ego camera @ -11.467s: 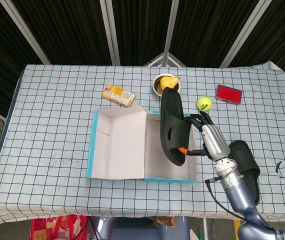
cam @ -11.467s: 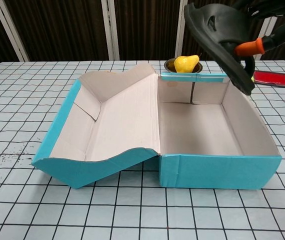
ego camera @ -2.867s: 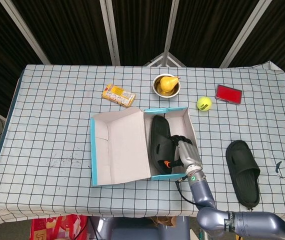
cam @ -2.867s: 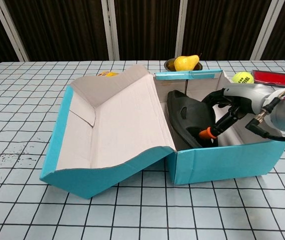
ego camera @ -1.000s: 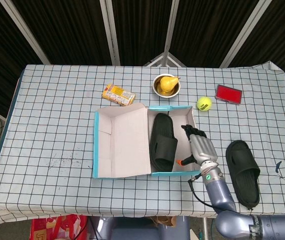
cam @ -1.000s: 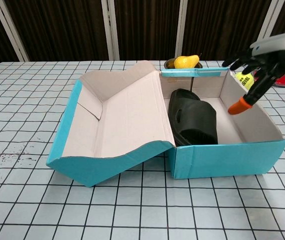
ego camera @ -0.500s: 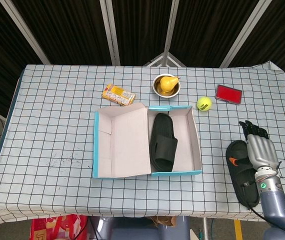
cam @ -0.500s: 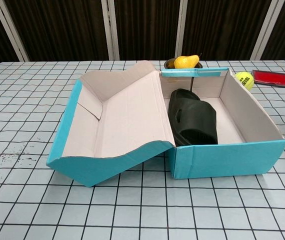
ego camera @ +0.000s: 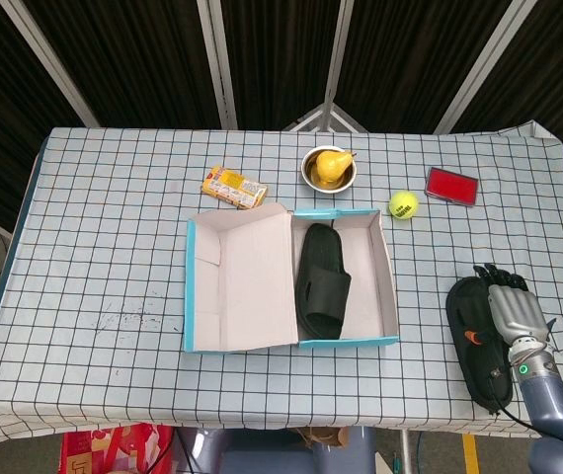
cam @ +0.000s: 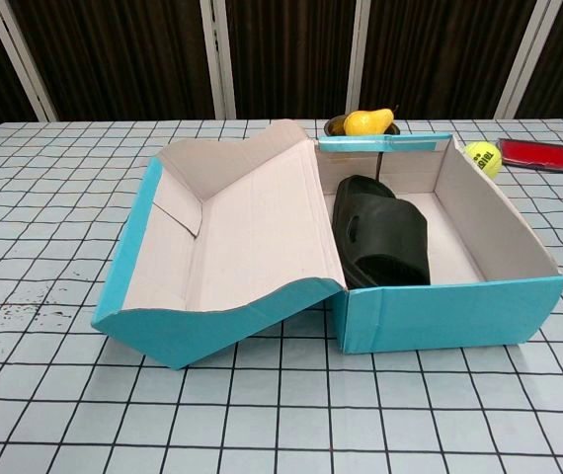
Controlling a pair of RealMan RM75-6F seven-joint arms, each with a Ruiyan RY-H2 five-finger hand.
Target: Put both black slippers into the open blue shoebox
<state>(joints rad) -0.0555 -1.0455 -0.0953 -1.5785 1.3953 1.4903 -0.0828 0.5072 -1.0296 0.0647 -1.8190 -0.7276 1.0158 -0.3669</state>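
The open blue shoebox (ego camera: 389, 296) (cam: 440, 314) stands mid-table, its lid (ego camera: 242, 281) (cam: 232, 232) folded out to the left. One black slipper (ego camera: 323, 279) (cam: 380, 242) lies inside, against the left side of the box. The second black slipper (ego camera: 469, 341) lies on the checked cloth to the right of the box. My right hand (ego camera: 515, 311) lies over this slipper's right half, fingers stretched out and apart, its orange thumb tip on the strap area. Whether it grips is not visible. The chest view does not show this hand. Only the tip of my left hand shows, at the head view's left edge.
Behind the box stand a bowl with a pear (ego camera: 328, 167) (cam: 362, 124), a tennis ball (ego camera: 403, 204) (cam: 479, 156) and a red flat case (ego camera: 451, 186) (cam: 538, 155). A yellow snack packet (ego camera: 234, 188) lies back left. The table's front edge runs close below the second slipper.
My right hand left the box, swung right and came down over the second slipper. The first slipper is now in the box, which has shifted slightly right.
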